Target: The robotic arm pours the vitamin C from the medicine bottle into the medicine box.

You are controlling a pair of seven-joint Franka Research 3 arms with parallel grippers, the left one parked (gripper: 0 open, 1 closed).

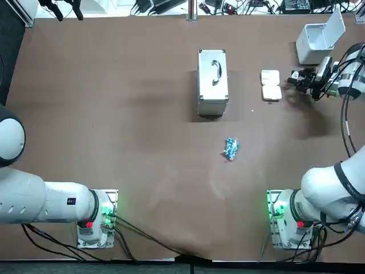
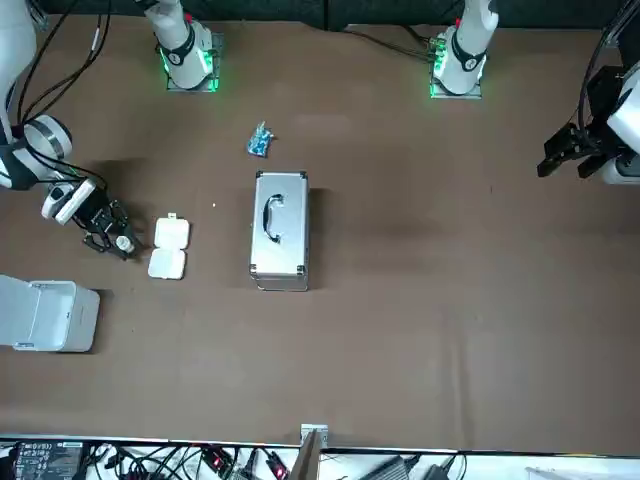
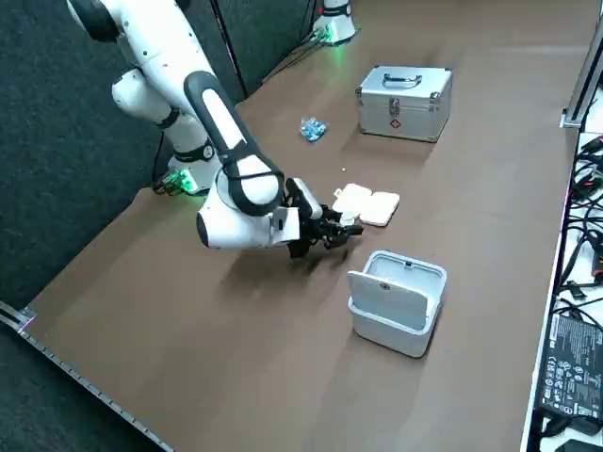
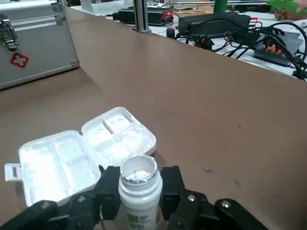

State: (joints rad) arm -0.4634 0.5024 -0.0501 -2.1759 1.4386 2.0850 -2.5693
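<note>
**Bottle in grip, pour not begun**

R gripper (image 3: 335, 231) is clenched on the bottle (image 4: 139, 184), one finger each side of its body. The bottle is upright w/ cap off, and white tablets show in the neck. It sits just beside the box (image 4: 76, 153), which lies open on the table (image 1: 114, 114) w/ both halves facing up. The compartments look bare, tho white on white makes that hard to confirm. Can't tell if the bottle's base touches the table.

Progress, as I judge it: the grasp is made and the bottle is at the box, so approx. halfway. Left to do: get the mouth over a compartment, tip, let tablets drop in, then right the bottle.

Elsewhere: a metal case (image 1: 213, 81) well apart from the box, a blue packet (image 1: 230, 149) nearer the bases, and a bin (image 1: 316, 41) w/ lid up. None is near the pour.
</note>
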